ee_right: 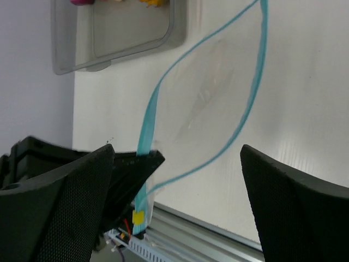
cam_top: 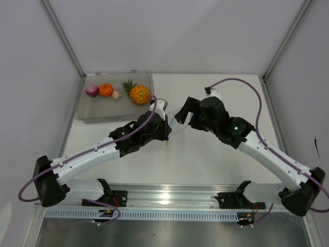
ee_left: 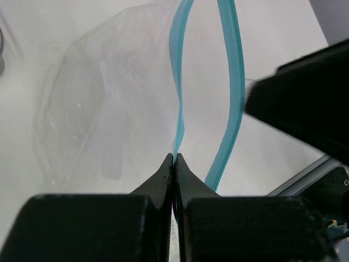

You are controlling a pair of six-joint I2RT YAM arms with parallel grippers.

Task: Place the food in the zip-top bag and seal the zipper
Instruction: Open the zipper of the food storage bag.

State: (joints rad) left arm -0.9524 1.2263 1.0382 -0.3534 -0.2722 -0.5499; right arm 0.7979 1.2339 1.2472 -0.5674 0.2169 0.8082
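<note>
The clear zip-top bag point(ee_left: 82, 109) hangs over the table with its mouth spread open. The light blue zipper point(ee_left: 235, 82) forms an open loop, also seen in the right wrist view point(ee_right: 256, 82). My left gripper point(ee_left: 174, 158) is shut on one side of the zipper strip near its end; it shows in the top view point(cam_top: 164, 128). My right gripper point(ee_right: 177, 150) is open, its fingers point(ee_right: 294, 202) wide apart around the bag's mouth, close to the left gripper point(ee_right: 131, 169). The pineapple point(cam_top: 139, 93), orange point(cam_top: 106, 89), onion point(cam_top: 92, 90) and beige bulb point(cam_top: 116, 94) lie in the tray.
The grey translucent tray point(cam_top: 85, 110) sits at the back left of the table, against the left wall; its edge also shows in the right wrist view point(ee_right: 131, 43). A metal rail point(cam_top: 169, 198) runs along the near edge. Walls enclose the table's left, back and right.
</note>
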